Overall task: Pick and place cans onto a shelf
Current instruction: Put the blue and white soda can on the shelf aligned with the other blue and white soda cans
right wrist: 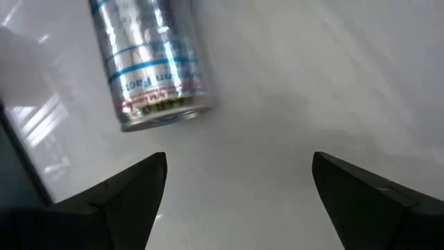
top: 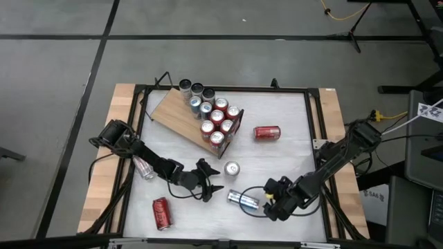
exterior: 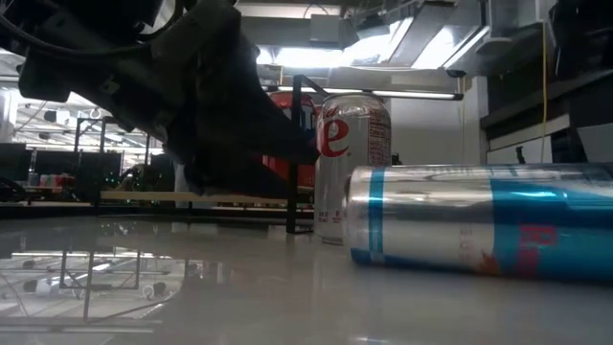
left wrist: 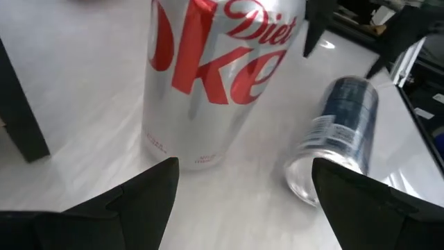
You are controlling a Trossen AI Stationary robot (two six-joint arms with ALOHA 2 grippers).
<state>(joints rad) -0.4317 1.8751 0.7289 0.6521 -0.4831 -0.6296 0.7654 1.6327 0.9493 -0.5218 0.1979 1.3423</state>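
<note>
White tabletop [top: 277,159] under me. My left gripper [top: 212,181] released, fingers spread, just left of upright Diet Coke can [top: 232,169]. My right gripper [top: 266,196] also spread, beside blue-and-silver can [top: 243,200] lying on side. Wooden shelf [top: 177,111] at far left, cans [top: 216,123] clustered on it.

Cans [top: 213,119] crowd the shelf [top: 178,111] (others lie scattered).
</note>
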